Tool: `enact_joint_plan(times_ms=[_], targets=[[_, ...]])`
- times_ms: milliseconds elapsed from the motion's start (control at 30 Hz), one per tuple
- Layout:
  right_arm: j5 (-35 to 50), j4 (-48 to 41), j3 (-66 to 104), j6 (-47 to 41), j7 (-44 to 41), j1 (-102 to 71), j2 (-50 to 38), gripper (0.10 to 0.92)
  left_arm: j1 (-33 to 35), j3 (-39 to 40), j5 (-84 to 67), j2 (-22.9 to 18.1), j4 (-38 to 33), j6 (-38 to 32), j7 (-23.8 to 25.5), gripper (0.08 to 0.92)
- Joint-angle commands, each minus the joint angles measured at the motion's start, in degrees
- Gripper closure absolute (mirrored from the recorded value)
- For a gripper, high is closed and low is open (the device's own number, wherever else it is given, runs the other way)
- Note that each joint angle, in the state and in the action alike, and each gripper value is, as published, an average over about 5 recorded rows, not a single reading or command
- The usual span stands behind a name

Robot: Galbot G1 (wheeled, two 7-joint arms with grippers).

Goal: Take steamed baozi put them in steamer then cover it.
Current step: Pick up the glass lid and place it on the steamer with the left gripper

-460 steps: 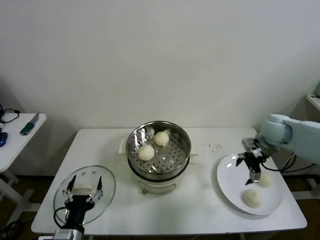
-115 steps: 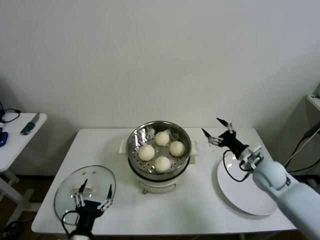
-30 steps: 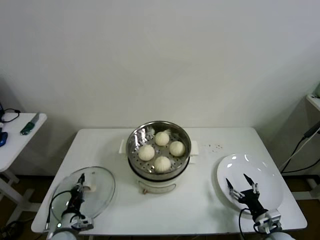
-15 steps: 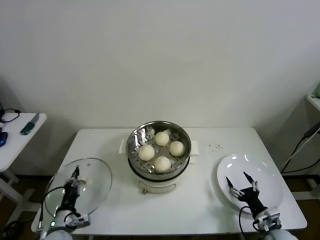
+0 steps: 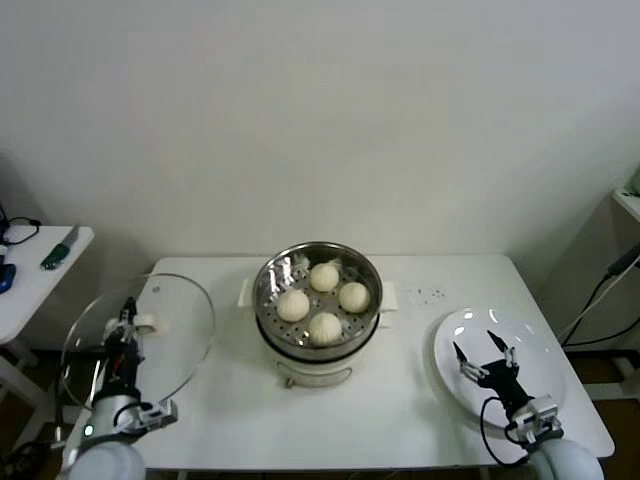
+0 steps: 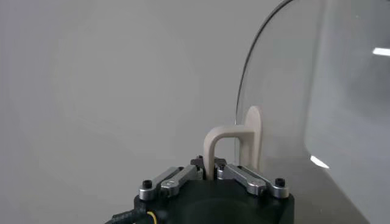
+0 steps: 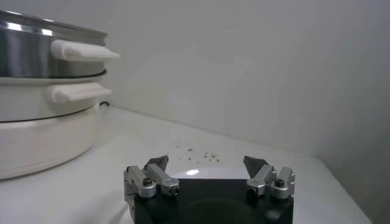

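Observation:
Several cream-white baozi (image 5: 323, 299) lie in the shiny steamer basket (image 5: 268, 273), which sits on its white pot base at the table's middle. My left gripper (image 5: 128, 327) is shut on the beige handle (image 6: 231, 146) of the round glass lid (image 5: 150, 335) and holds the lid lifted and tilted on edge over the table's left end. My right gripper (image 5: 484, 353) is open and empty just above the white plate (image 5: 530, 342) at the right. The steamer's side (image 7: 36, 52) shows in the right wrist view.
A small side table (image 5: 30, 275) with a green tool stands at the far left. Dark crumbs (image 5: 432, 294) lie on the white table between the steamer and the plate. The table's front edge is near both arms.
My left gripper has lifted the glass lid off the table and tilted it upright, moving it up and back. The right gripper stays over the plate, barely shifted.

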Motion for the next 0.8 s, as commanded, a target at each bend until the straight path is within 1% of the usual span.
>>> enact_joint_plan(times_ms=[33, 133, 200, 300, 400, 600, 733, 800], targets=[[-0.29, -1.32, -2.84, -0.89, 0.93, 4.78, -2.86, 0.203, -8.79, 11.05, -6.86, 12.79, -9.19, 15.61, 3.32, 0.843], [-0.31, -1.60, -3.70, -1.38, 1.26, 5.89, -3.32, 0.203, -14.03, 16.32, -6.45, 14.01, -8.86, 17.08, 5.99, 0.843], [-0.28, -2.01, -4.24, -1.62, 1.45, 6.69, -3.59, 0.203, -17.03, 19.61, -4.78, 13.50, -8.67, 17.24, 7.95, 0.843], [-0.32, -2.88, -5.14, -1.80, 1.69, 7.99, -3.85, 0.203, -21.11, 24.54, -1.48, 11.62, -8.13, 17.24, 10.16, 0.843], [-0.47, -3.63, -6.14, -2.01, 2.01, 9.14, -3.88, 0.203, -25.25, 29.06, 2.34, 8.42, -6.60, 17.24, 12.73, 0.843], [-0.83, -4.33, -6.74, -2.18, 2.30, 10.07, -3.91, 0.203, -33.15, 36.45, 9.44, -0.02, -2.17, 17.24, 18.74, 0.843], [-1.11, -4.65, -6.53, -2.14, 2.28, 10.06, -4.27, 0.203, -35.68, 39.83, 12.50, -3.81, 0.80, 17.24, 21.31, 0.843], [-1.18, -4.68, -6.27, -2.13, 2.20, 9.90, -4.49, 0.203, -36.38, 40.30, 14.49, -6.80, 2.68, 17.24, 22.47, 0.843]])
